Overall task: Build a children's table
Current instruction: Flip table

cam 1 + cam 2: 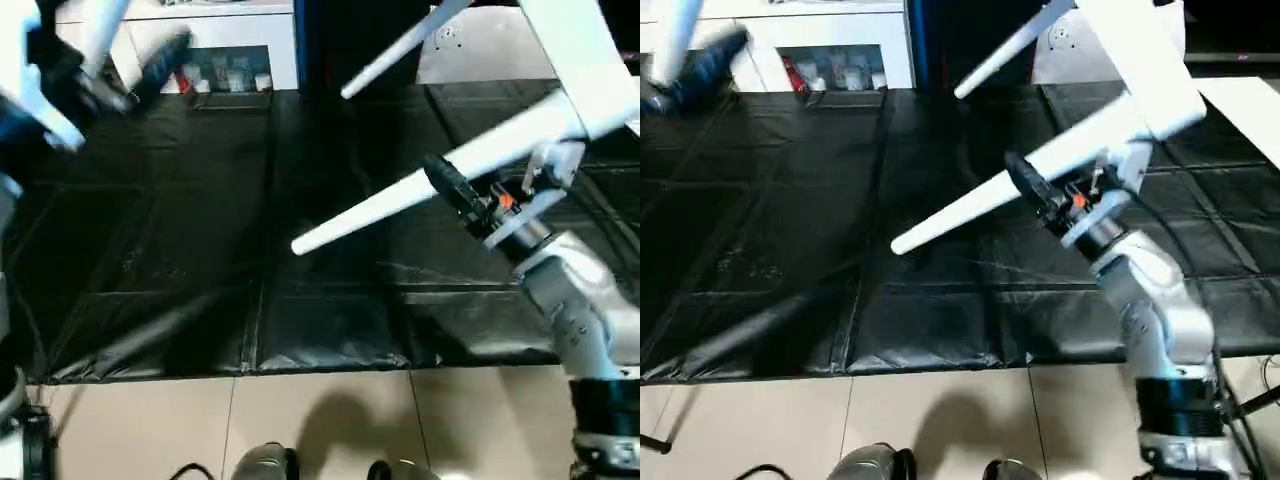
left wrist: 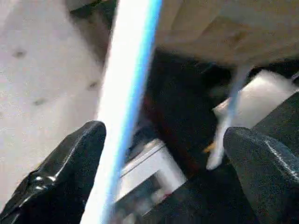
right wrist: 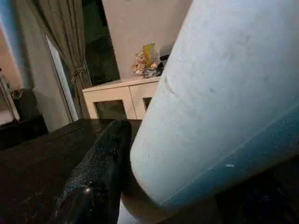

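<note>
The children's table hangs tilted at the upper right, its white top [image 1: 575, 50] raised off the worktable. One white leg [image 1: 380, 205] slants down and to the left from it, and my right gripper [image 1: 455, 190] is shut on that leg near its thick end. In the right wrist view a black finger [image 3: 98, 177] presses against the leg [image 3: 224, 102]. A second fitted leg [image 1: 400, 45] points down and left. At the far left my left gripper [image 2: 166, 133] is open, with a white leg [image 2: 126, 93] passing between its fingers close to one finger [image 2: 70, 168].
A black sheet covers the worktable under the work, ending above pale tiles [image 1: 300, 420] near my feet. A white cabinet with glass-fronted compartments [image 1: 220, 60] stands at the back left. A white board [image 1: 1250, 110] lies at the right edge.
</note>
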